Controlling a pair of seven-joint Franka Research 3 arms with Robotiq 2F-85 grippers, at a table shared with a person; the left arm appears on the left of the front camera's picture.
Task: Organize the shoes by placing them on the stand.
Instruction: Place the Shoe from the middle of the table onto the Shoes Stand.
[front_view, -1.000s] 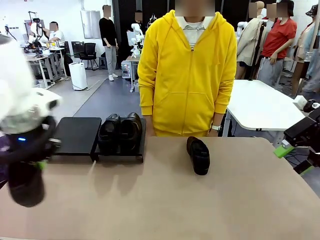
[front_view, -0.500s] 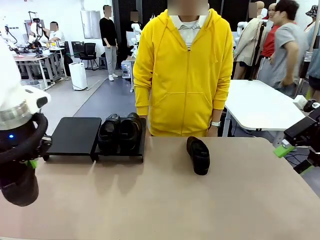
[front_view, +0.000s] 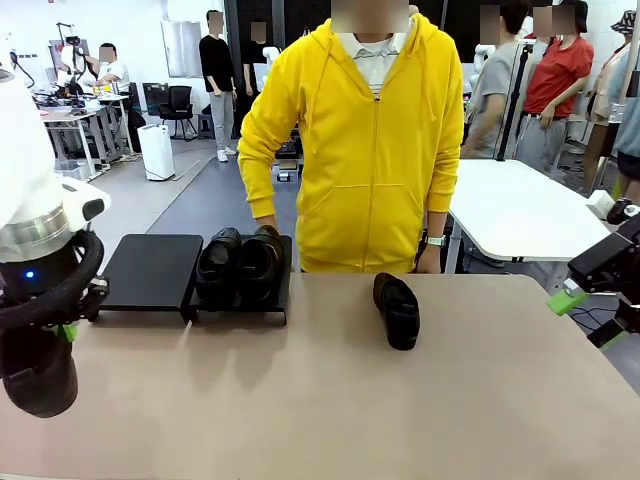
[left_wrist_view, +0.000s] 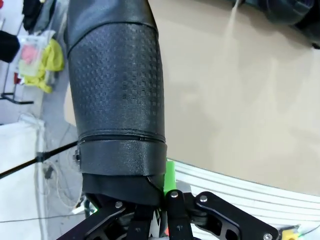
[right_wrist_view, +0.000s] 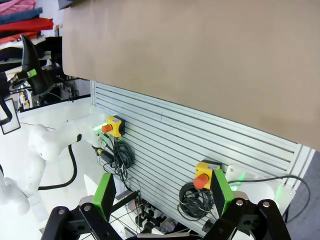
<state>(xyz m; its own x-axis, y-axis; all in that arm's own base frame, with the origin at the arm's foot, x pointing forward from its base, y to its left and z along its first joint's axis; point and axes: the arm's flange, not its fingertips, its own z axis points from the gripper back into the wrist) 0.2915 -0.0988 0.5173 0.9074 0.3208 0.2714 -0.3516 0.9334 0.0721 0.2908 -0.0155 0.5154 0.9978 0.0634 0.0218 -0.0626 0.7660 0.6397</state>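
Tan table (front_view: 300, 410) spreads before you, and little has changed on it over the last second. Nearest, at your left, the left arm has only drifted slightly. Its dark wrist hangs low over the table's near left corner, and the left end effector (left_wrist_view: 167, 187) is clenched on the heel end of the held shoe (front_view: 40, 375). That shoe dangles toe down, with its textured upper facing the wrist camera. Off the right edge, the right end effector (front_view: 590, 318) has not moved. It hovers beside the table with its green-padded fingers spread wide and gripping nothing. Farther in, the fourth shoe (front_view: 397, 310) lies alone on the table, right of centre, well apart from the stand (front_view: 155, 270). Two shoes (front_view: 240, 262) sit side by side on the stand's right section, and its left section is bare. Behind it, the person (front_view: 370, 140) in yellow has bent one elbow outward since the earlier frame, and that hand (front_view: 266, 222) is now just behind the shoes on the stand
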